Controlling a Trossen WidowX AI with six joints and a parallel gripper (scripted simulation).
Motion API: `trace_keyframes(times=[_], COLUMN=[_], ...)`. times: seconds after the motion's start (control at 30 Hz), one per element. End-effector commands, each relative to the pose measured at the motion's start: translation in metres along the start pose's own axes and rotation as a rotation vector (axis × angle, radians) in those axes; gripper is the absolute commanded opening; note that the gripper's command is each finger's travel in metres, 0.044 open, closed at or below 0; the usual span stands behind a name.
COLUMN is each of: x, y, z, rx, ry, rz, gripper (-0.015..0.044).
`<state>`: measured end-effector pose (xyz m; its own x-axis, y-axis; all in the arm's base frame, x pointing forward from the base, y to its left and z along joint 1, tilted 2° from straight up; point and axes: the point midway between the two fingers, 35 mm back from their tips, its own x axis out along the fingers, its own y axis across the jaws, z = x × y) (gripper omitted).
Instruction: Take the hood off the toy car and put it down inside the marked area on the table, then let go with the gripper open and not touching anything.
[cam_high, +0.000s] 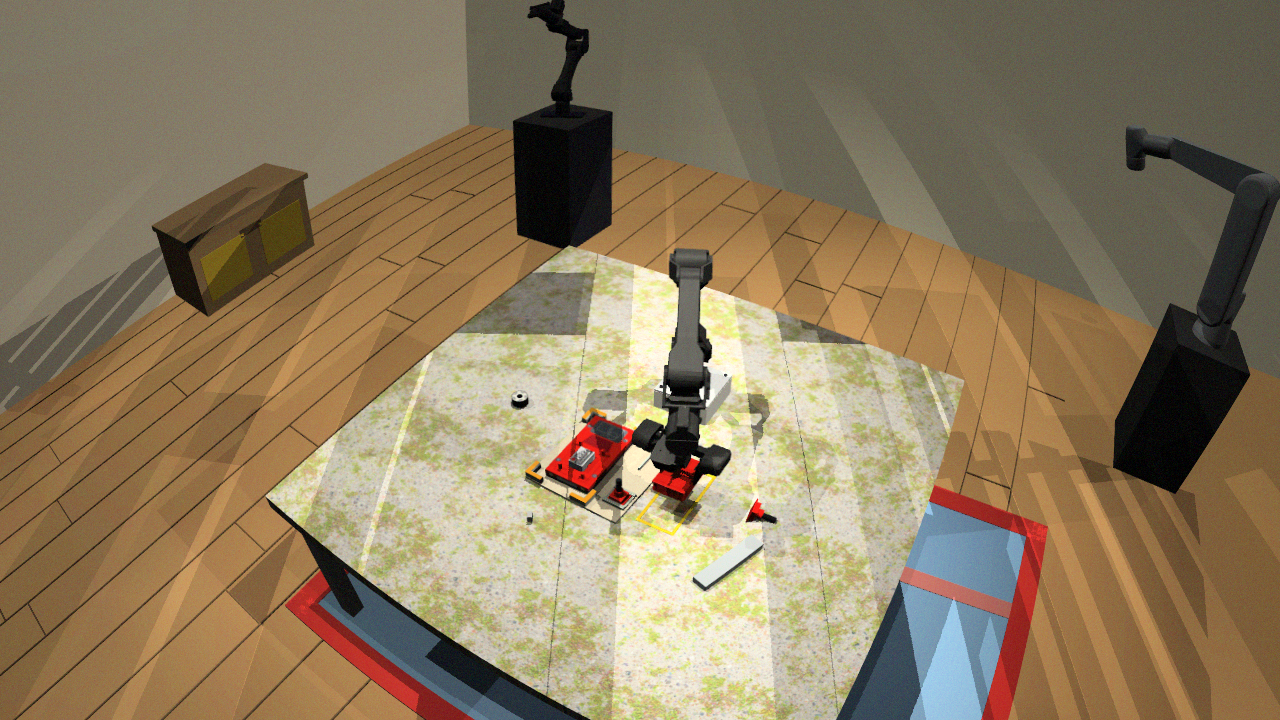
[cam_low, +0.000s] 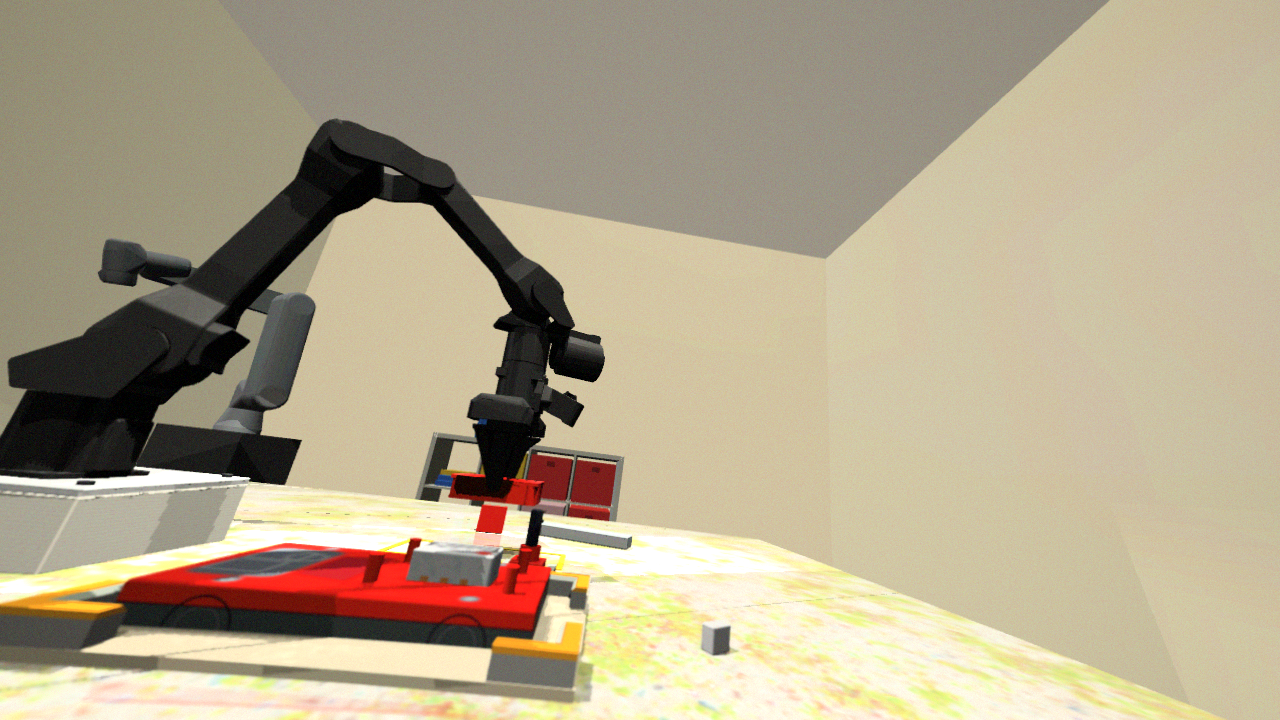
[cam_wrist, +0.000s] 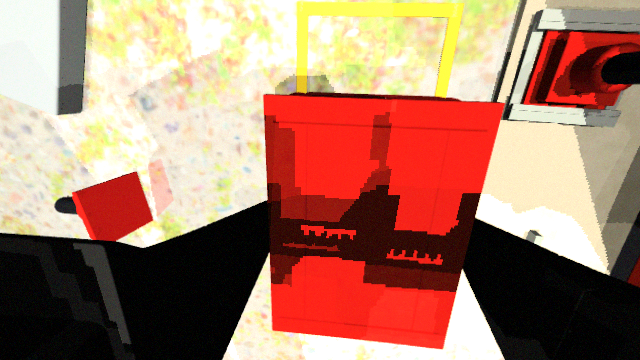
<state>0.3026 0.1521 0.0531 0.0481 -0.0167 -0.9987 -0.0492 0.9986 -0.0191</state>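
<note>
My gripper is shut on the red hood, one black finger at each long side in the wrist view. The hood is held roughly level above the table. The yellow outline of the marked area lies below; the hood hides part of it in the wrist view. The red toy car sits between orange-topped corner blocks, with its grey engine block uncovered. The hood is off it and to its side.
A red holder with a black post stands between car and marked area. Beyond the area lie a red piece with a black tip and a grey bar. A small grey block lies near the car.
</note>
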Motion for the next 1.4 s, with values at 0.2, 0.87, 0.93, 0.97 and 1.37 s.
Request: trace_keyframes(times=[0.2,0.87,0.93,0.97,1.37], x=[0.011,0.026,0.027,0.028,0.036], y=[-0.001,-0.002,-0.002,-0.002,-0.002], z=[-0.002,-0.004,-0.004,-0.004,-0.005], rx=[0.002,0.002,0.002,0.002,0.002], ry=[0.012,0.013,0.013,0.013,0.013], rz=[-0.006,-0.006,-0.006,-0.006,-0.006], gripper=[0.0,0.0,0.0,0.0,0.0])
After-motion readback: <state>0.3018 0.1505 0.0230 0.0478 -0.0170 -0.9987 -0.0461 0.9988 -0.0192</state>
